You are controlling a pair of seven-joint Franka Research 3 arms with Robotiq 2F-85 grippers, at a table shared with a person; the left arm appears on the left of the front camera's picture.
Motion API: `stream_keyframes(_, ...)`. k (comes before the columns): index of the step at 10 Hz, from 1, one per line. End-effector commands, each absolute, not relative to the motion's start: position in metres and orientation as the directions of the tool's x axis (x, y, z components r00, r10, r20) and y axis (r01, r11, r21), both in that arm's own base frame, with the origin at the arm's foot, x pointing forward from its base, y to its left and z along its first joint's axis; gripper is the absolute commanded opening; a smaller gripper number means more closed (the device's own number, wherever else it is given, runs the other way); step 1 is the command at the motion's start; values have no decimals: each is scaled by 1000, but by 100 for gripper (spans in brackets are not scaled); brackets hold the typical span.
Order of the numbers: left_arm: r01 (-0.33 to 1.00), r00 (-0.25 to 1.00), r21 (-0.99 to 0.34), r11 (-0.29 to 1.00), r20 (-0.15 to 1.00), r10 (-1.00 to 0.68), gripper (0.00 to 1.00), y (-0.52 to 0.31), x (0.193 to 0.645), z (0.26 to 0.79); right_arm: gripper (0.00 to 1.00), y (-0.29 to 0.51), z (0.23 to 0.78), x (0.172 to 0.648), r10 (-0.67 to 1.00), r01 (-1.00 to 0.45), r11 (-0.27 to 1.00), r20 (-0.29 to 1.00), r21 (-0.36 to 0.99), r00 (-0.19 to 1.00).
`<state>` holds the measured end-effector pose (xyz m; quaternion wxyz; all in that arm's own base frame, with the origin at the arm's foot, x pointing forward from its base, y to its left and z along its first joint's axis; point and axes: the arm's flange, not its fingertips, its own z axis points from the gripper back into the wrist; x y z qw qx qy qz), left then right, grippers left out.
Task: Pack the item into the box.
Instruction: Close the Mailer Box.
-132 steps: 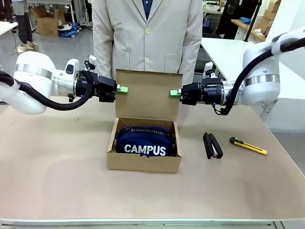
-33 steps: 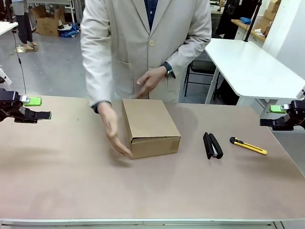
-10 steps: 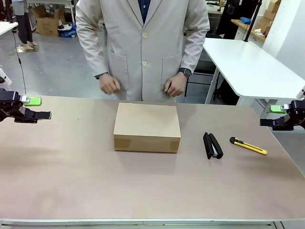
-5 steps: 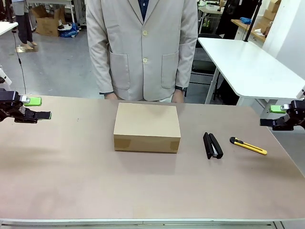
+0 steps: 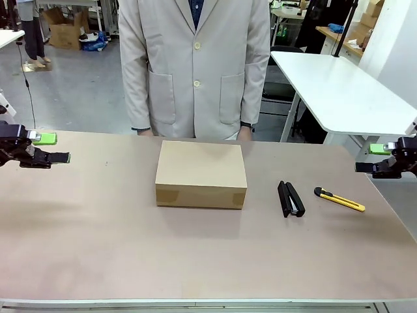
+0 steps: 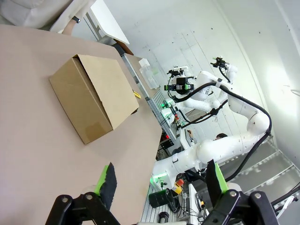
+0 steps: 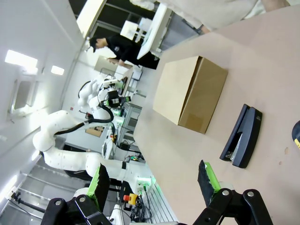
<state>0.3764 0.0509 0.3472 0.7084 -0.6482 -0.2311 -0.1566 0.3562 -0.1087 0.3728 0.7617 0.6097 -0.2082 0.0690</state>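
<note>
The box (image 5: pixel 201 175) sits shut in the middle of the table, lid flap down; it also shows in the left wrist view (image 6: pixel 93 101) and the right wrist view (image 7: pixel 190 96). The item is hidden. My left gripper (image 5: pixel 55 148) hovers open over the table's far left edge, well away from the box, with nothing between its fingers (image 6: pixel 161 180). At the far right edge my right gripper (image 5: pixel 366 158) is open and empty too (image 7: pixel 153 183).
A black stapler (image 5: pixel 290 199) and a yellow utility knife (image 5: pixel 339 199) lie right of the box. A person in a light coat (image 5: pixel 195 65) stands at the far edge, hands (image 5: pixel 244 132) down by the table edge. Bare tabletop (image 5: pixel 195 254) spreads in front.
The box, earlier open with the navy pouch inside, is now shut. Over the last second the person's hands stayed at the sides, away from the box. Both grippers moved out from the box to the table edges and opened wider.
</note>
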Motion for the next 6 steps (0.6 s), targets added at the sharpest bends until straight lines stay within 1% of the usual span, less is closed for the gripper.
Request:
stream_keyframes(1,537,835,-835,117,546,70,100,53,375,347,100,-108,376,354,-136,-364,245,404,899,905)
stream_keyframes(6,537,835,-835,117,546,70,100,53,375,347,100,-108,376,354,-136,-364,245,404,899,905)
